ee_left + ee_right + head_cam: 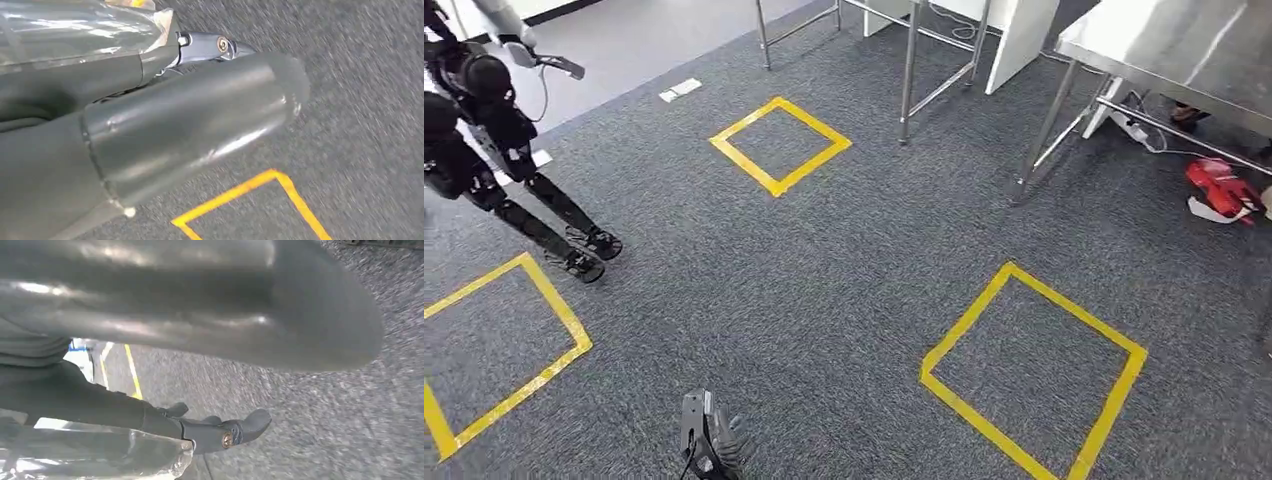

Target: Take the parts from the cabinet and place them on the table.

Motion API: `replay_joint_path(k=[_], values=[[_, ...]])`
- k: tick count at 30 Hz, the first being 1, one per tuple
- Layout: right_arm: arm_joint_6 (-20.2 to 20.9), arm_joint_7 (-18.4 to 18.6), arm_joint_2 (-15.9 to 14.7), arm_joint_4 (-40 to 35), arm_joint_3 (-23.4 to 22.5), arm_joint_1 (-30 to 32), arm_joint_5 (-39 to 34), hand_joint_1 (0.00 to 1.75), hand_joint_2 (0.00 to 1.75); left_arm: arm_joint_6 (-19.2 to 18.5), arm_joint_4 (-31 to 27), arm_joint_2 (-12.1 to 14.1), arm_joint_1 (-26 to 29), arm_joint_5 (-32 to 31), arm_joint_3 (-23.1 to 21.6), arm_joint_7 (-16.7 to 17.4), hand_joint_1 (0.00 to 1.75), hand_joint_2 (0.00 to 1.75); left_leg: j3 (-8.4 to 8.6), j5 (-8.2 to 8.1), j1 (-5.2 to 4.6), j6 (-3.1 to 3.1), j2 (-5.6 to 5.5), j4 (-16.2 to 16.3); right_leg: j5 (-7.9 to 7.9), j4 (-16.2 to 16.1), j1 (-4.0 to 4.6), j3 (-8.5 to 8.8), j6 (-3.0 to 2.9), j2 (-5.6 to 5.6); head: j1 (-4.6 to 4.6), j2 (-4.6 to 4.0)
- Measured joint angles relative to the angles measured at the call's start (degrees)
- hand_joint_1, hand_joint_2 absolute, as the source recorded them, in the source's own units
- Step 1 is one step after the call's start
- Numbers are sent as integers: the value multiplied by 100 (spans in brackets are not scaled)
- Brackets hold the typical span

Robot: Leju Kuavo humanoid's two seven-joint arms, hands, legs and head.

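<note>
While over carpet [824,300], both hands are empty.

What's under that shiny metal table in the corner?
Under the steel table you can see its legs, a white power strip with a cable and grey carpet. The tabletop covers whatever lies farther back.

The left hand [190,130] has a thick, smooth grey thumb; the right hand's [200,305] darker fingers [235,430] carry a brass-coloured screw.
</note>
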Motion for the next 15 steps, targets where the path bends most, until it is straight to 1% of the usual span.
replay_joint_path(k=[1,2,3,4,5,6,7,8,9,10,11,12,13,14,15], values=[[13,0,7,0,0,-7,18,0,0,-39,0,13,-5,-42,-31,70,0,0,198,227,21,-17,41,-387,-12,1,-16,10,8,-74,0,0],[26,0,7,0,0,-12,50,0,0,-37,0,22,-15,-100,-61,178,0,0,466,457,32,-33,128,-877,-31,1,-32,29,38,-139,-2,0],[59,0,7,0,0,-16,72,0,0,-15,0,26,-30,-149,-92,287,0,0,787,647,34,-37,477,-1408,-58,5,-5,70,82,-198,-11,0],[85,7,-11,0,0,-5,109,0,0,44,0,26,-68,-179,-114,372,0,0,864,565,-32,-50,720,-1588,-91,14,59,72,130,-249,-40,0],[114,26,-4,0,0,-1,158,0,0,110,0,24,-102,-203,-131,455,0,0,854,583,-16,42,537,-1578,-109,-3,75,36,165,-309,-13,0],[125,46,-7,0,0,-17,184,0,0,171,0,24,-121,-241,-151,522,0,0,842,561,-39,76,478,-1580,-129,-18,113,98,194,-379,37,0],[168,81,-7,0,0,-29,223,0,0,227,0,28,-124,-277,-175,586,0,0,821,549,-81,112,402,-1581,-135,-31,113,148,222,-454,39,0],[214,98,-9,0,2,-40,258,0,0,260,-2,37,-127,-308,-181,594,0,0,833,579,-113,183,300,-1614,-147,-38,106,178,273,-554,26,0],[276,101,-11,-2,7,-44,271,0,0,287,-2,31,-129,-337,-188,570,0,0,869,622,-63,246,217,-1662,-206,53,34,128,293,-406,28,0],[406,101,-9,-2,7,-29,297,0,0,361,-2,31,-153,-361,-188,503,0,0,863,648,-59,306,145,-1671,-368,294,36,30,262,-34,75,0],[523,101,-2,0,7,-24,319,0,0,392,-2,26,-173,-363,-186,448,0,0,843,655,-61,339,67,-1671,-576,706,14,-147,227,185,90,0],[629,101,0,0,7,-25,347,0,0,450,-2,4,-182,-354,-184,402,0,0,838,656,-66,358,-36,-1671,-790,1210,14,-394,202,302,94,0],[687,101,0,4,7,-14,367,0,0,488,-2,-11,-177,-332,-184,362,0,0,839,656,-72,361,-136,-1670,-929,1633,19,-622,204,338,90,0],[758,101,0,4,11,-8,424,0,0,559,0,-17,-171,-276,-173,308,0,0,842,656,-81,361,-245,-1669,-950,1870,43,-771,240,361,96,0],[789,101,-7,4,22,-4,472,0,0,608,0,-22,-172,-236,-157,266,0,0,850,656,-90,361,-354,-1665,-837,1762,46,-760,287,368,85,0]])
